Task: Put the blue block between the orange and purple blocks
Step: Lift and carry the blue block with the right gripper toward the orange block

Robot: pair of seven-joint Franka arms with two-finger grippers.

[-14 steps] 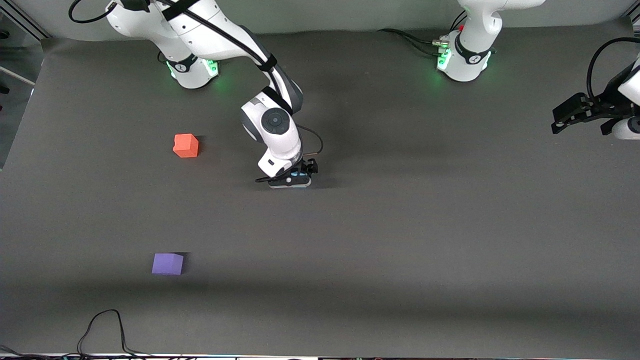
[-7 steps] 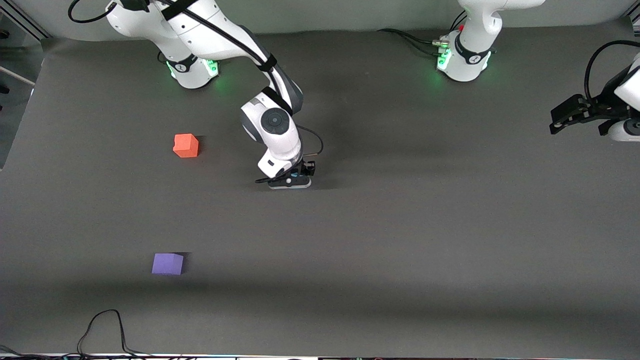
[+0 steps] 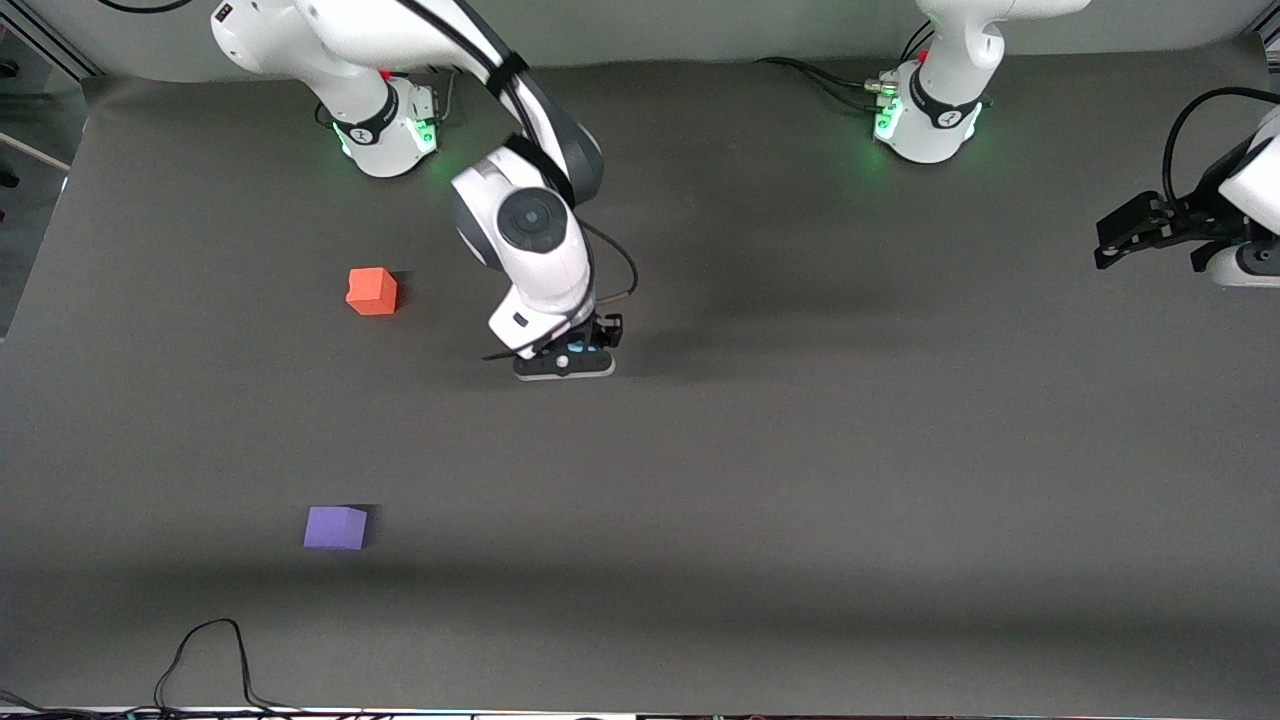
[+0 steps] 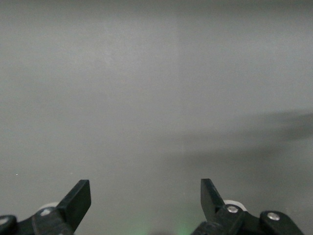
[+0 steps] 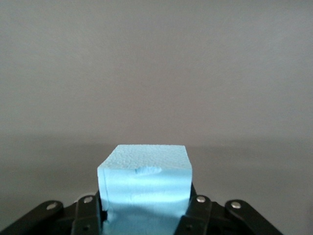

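My right gripper (image 3: 565, 362) is shut on the light blue block (image 5: 144, 181) and holds it well above the dark table, near the middle. In the front view the block is almost wholly hidden by the hand. The orange block (image 3: 372, 291) sits on the table toward the right arm's end. The purple block (image 3: 335, 527) sits nearer to the front camera than the orange one, with a wide gap between them. My left gripper (image 3: 1112, 240) waits open and empty at the left arm's end; its wrist view shows the open gripper (image 4: 145, 188) over bare table.
A black cable (image 3: 210, 655) loops on the table at the edge nearest the front camera, below the purple block. The two arm bases (image 3: 385, 135) stand along the top edge.
My right arm has risen and shifted slightly toward the right arm's end with the blue block in its grip. My left gripper drifted a little. The orange and purple blocks have not moved.
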